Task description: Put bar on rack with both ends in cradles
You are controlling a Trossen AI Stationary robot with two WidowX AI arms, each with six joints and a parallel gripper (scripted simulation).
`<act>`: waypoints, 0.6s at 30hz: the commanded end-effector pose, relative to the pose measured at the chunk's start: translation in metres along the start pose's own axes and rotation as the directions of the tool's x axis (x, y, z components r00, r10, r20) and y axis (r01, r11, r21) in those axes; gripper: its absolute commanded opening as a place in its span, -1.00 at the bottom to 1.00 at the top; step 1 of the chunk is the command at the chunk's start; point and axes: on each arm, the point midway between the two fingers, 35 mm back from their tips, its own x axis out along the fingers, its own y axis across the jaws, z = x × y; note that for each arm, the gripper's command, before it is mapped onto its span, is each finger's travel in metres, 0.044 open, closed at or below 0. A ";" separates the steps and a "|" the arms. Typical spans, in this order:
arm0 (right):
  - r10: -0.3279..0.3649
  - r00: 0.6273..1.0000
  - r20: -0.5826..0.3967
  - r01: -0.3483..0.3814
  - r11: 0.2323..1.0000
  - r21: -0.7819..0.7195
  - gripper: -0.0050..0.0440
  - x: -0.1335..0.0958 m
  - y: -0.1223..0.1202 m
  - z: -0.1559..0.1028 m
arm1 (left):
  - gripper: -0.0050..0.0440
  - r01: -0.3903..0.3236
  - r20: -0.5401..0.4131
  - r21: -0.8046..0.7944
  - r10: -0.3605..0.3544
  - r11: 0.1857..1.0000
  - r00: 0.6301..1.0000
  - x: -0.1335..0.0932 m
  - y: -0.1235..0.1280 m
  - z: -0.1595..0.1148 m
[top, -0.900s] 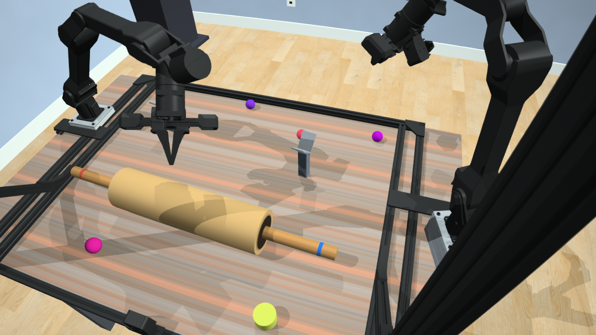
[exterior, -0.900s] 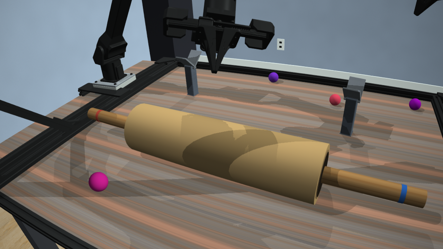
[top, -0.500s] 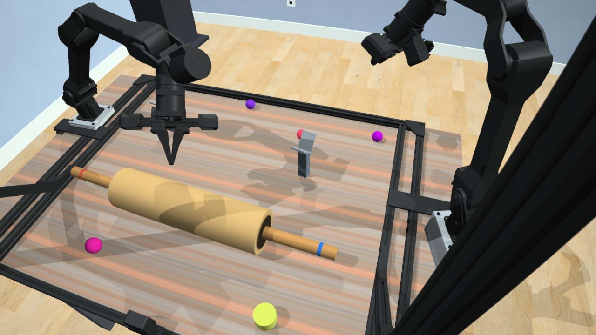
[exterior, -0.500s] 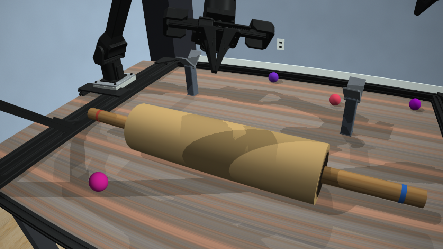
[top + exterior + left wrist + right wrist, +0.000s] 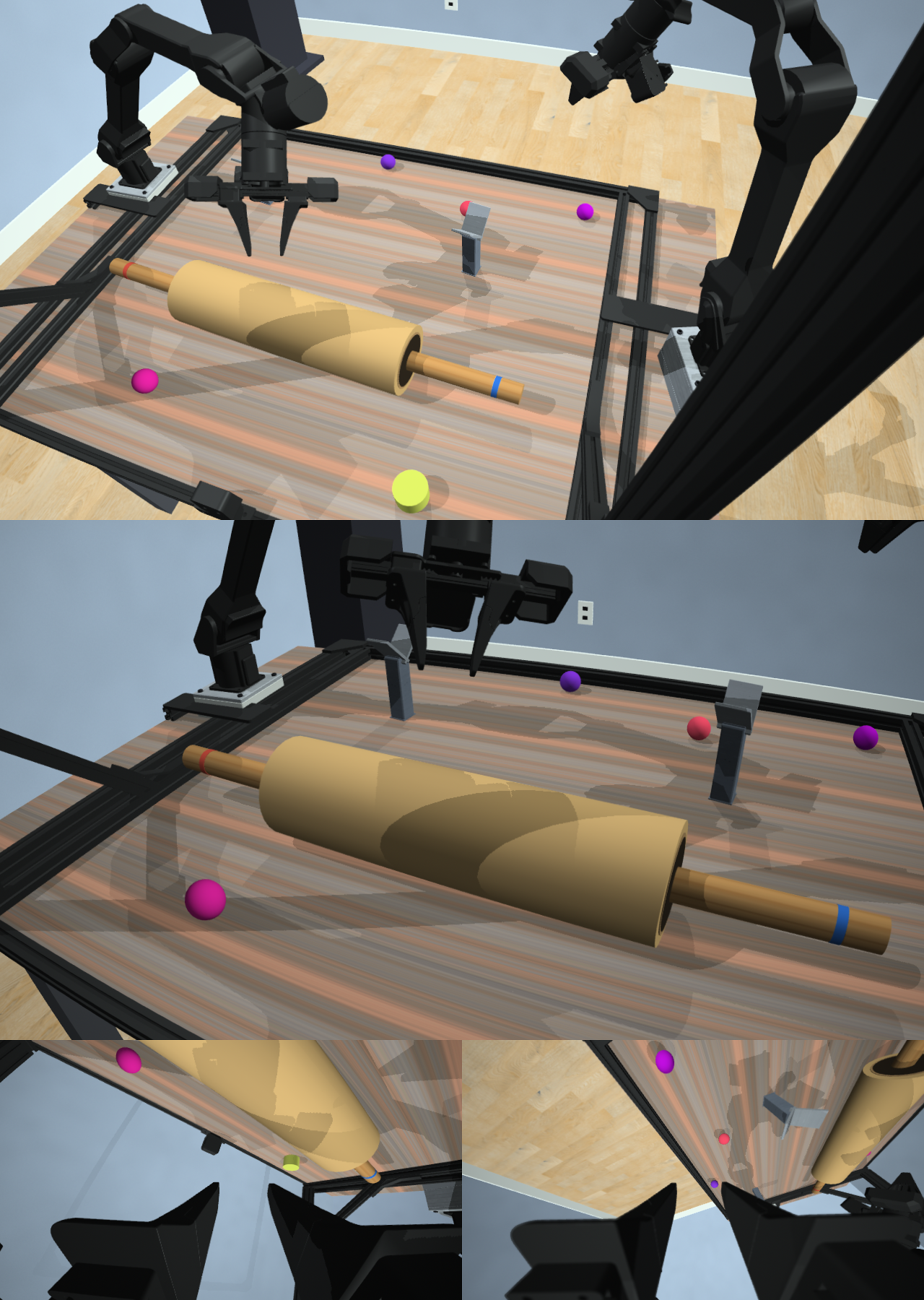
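The bar is a large tan rolling pin [image 5: 297, 323] lying flat on the table, with a red-banded handle [image 5: 128, 269] at one end and a blue-banded handle [image 5: 495, 386] at the other. It also shows in the exterior view [image 5: 471, 836]. The rack is two grey posts with cradles: one [image 5: 399, 681] near the left arm's base, the other [image 5: 733, 739] farther along [image 5: 474, 239]. Both cradles are empty. My left gripper [image 5: 264, 253] hangs open and empty above the table, behind the pin's red-banded end. My right gripper [image 5: 607, 97] is open and empty, high above the table's far edge.
Small balls lie around: magenta [image 5: 144, 380] at the front left, purple [image 5: 388, 160] at the back, red [image 5: 465, 207] behind the far post, violet [image 5: 585, 211] at the back right. A yellow cylinder [image 5: 410, 490] stands near the front edge. A black frame borders the table.
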 end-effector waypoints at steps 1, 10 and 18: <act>0.000 1.000 0.000 0.000 1.000 0.000 0.28 0.000 0.000 0.000 | 0.28 0.000 0.000 0.000 0.000 1.000 1.000 0.000 0.000 0.000; 0.000 1.000 0.000 0.000 1.000 0.000 0.97 0.000 0.000 0.000 | 0.97 0.000 0.000 0.000 0.000 1.000 1.000 0.000 0.000 0.000; 0.000 1.000 0.000 0.000 1.000 0.000 1.00 0.000 0.000 0.000 | 1.00 0.000 0.000 0.000 0.000 1.000 1.000 0.000 0.000 0.000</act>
